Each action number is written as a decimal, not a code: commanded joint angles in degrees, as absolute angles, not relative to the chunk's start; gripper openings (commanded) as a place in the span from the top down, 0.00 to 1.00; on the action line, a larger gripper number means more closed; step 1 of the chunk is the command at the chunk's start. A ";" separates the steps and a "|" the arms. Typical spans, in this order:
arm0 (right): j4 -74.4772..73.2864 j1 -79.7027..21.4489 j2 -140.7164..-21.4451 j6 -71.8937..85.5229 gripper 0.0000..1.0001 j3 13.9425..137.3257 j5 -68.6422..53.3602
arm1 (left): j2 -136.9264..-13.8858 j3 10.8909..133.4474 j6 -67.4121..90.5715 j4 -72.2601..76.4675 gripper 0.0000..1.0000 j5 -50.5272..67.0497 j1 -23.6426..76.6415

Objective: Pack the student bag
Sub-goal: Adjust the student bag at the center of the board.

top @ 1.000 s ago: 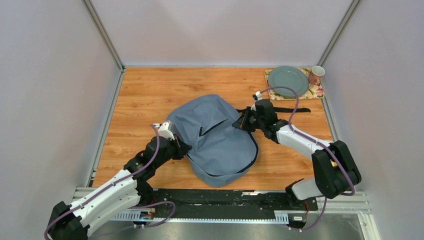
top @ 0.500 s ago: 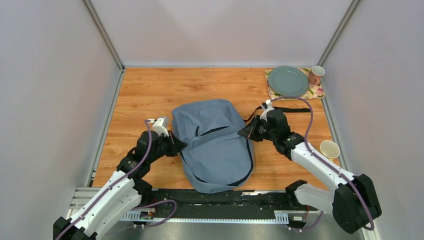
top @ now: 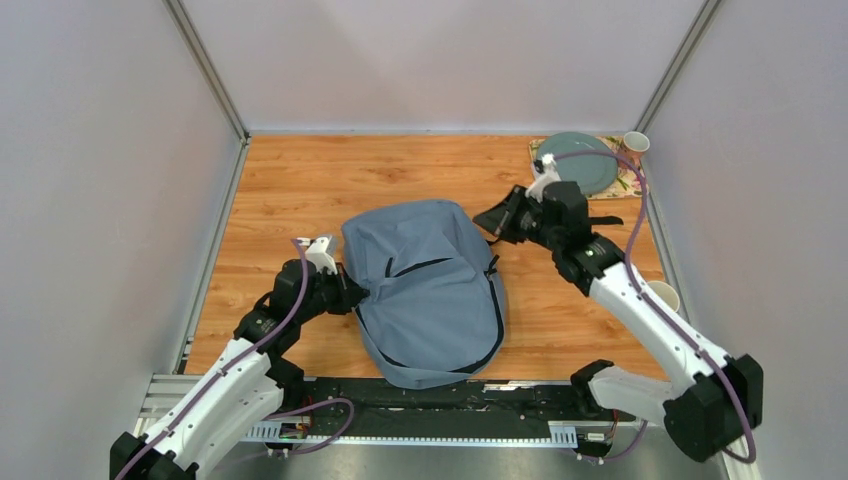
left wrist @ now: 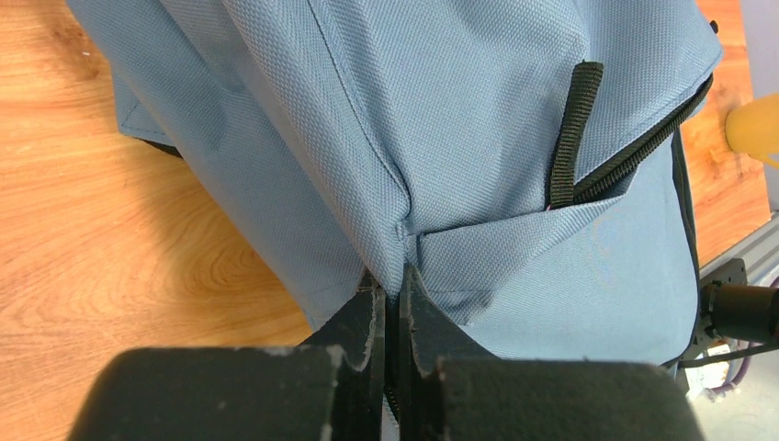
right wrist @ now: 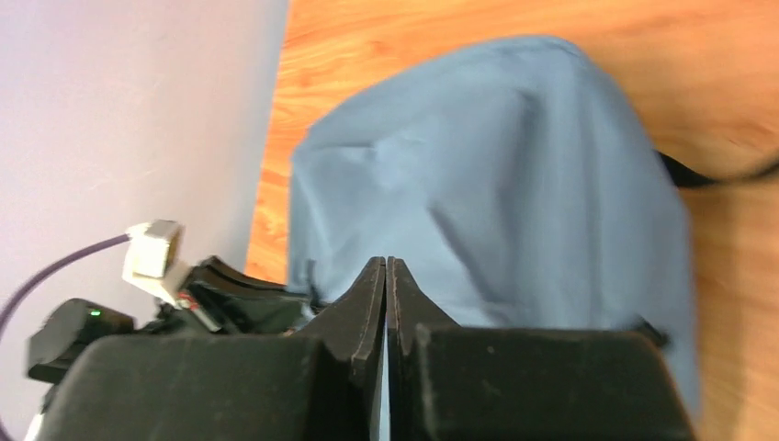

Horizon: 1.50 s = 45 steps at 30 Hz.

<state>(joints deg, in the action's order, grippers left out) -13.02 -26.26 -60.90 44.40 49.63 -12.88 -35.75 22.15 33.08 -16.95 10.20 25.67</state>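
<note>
One student bag (top: 430, 290). One grey-green plate (top: 598, 170), on one floral mat (top: 630, 186). Two cups: one pink mug (top: 634, 143) and one yellow mug (top: 663, 296), well apart. Two grippers: one left gripper (top: 352, 292), one right gripper (top: 487, 220). One wooden table (top: 300, 190) under all.

The left claw (left wrist: 393, 283) pinches a fold of the grey-blue bag (left wrist: 432, 110) (jaws nearly touching) above the wooden table (left wrist: 101, 248); a black loop (left wrist: 568, 133) lies beside the dark zip (left wrist: 648, 142).
</note>
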 commanded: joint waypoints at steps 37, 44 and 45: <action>-16.88 -46.74 -81.29 42.53 0.67 66.79 -13.79 | -34.28 23.47 32.87 -11.34 1.00 10.99 24.70; -14.86 -51.41 -86.04 44.74 0.67 69.43 -12.57 | -33.40 22.94 33.22 -10.81 1.00 11.77 24.70; -14.68 -51.76 -86.74 44.65 0.67 69.69 -12.05 | -33.49 22.85 33.31 -10.55 1.00 11.95 24.70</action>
